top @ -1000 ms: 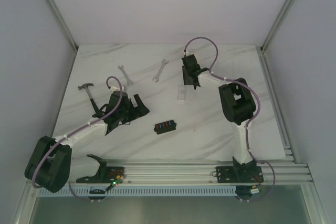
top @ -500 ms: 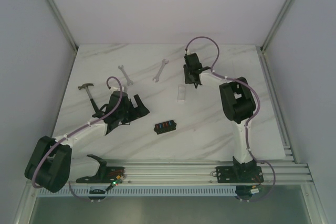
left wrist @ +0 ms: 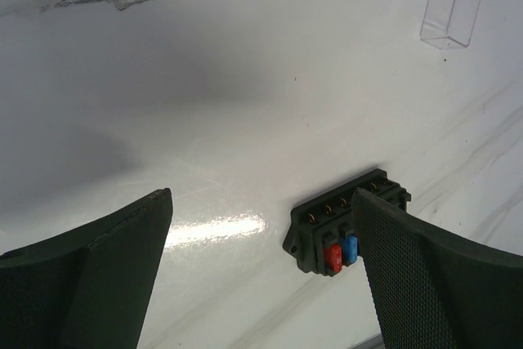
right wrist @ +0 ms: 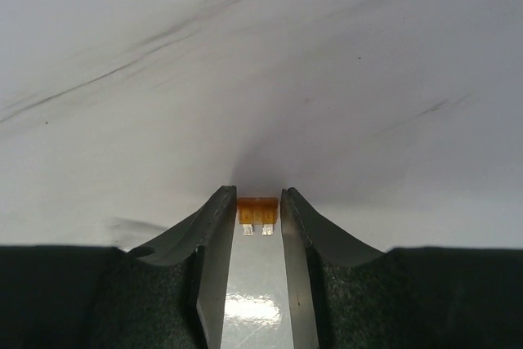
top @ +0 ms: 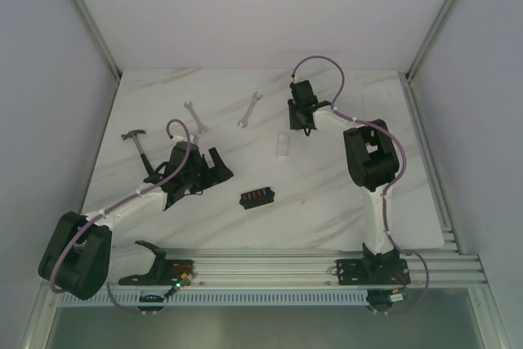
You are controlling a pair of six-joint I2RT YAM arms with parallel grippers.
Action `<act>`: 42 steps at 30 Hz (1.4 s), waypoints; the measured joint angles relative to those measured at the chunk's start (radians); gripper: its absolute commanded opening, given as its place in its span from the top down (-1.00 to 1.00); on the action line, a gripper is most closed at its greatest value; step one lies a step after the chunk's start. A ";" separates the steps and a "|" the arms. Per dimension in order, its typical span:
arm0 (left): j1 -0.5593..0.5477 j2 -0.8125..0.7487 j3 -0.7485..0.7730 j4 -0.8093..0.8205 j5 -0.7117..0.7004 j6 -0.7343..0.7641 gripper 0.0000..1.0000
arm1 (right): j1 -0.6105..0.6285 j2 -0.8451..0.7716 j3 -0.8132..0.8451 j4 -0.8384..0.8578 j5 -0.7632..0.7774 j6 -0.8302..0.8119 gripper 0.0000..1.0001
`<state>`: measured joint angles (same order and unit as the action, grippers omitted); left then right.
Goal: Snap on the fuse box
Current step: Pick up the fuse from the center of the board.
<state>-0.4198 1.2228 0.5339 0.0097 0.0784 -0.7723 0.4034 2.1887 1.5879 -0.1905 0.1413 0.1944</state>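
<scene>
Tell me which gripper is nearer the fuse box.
Left. The left gripper is open just left of the fuse box. The right gripper is farther off, beyond the clear cover, closing on an orange fuse.

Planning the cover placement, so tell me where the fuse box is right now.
In the top view the fuse box lies on the table near the middle, just right of the open left gripper, with the clear cover farther back.

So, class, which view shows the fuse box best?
The left wrist view: the fuse box is close, its slots and red and blue fuses plain, one end behind a jaw. The top external view shows a small dark block. The right wrist view misses it, showing only an orange fuse between its jaws.
</scene>
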 measured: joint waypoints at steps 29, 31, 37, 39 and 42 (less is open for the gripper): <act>-0.022 -0.076 0.000 0.019 0.038 0.000 -1.00 | 0.052 -0.164 -0.211 -0.066 0.042 0.065 0.43; -0.030 -0.079 0.000 0.025 0.038 0.000 -1.00 | 0.067 -0.201 -0.255 -0.084 0.042 0.079 0.43; -0.057 -0.095 0.000 0.042 0.038 -0.001 -1.00 | 0.116 -0.302 -0.378 -0.129 0.043 0.130 0.40; -0.061 -0.105 0.000 0.048 0.038 -0.001 -1.00 | 0.137 -0.326 -0.406 -0.145 0.046 0.146 0.37; -0.065 -0.113 0.000 0.053 0.038 -0.001 -1.00 | 0.163 -0.349 -0.435 -0.157 0.047 0.167 0.33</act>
<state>-0.4850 1.1095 0.5335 0.0631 0.1162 -0.7731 0.5663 1.8397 1.1526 -0.3473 0.1879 0.3611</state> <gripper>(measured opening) 0.998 0.318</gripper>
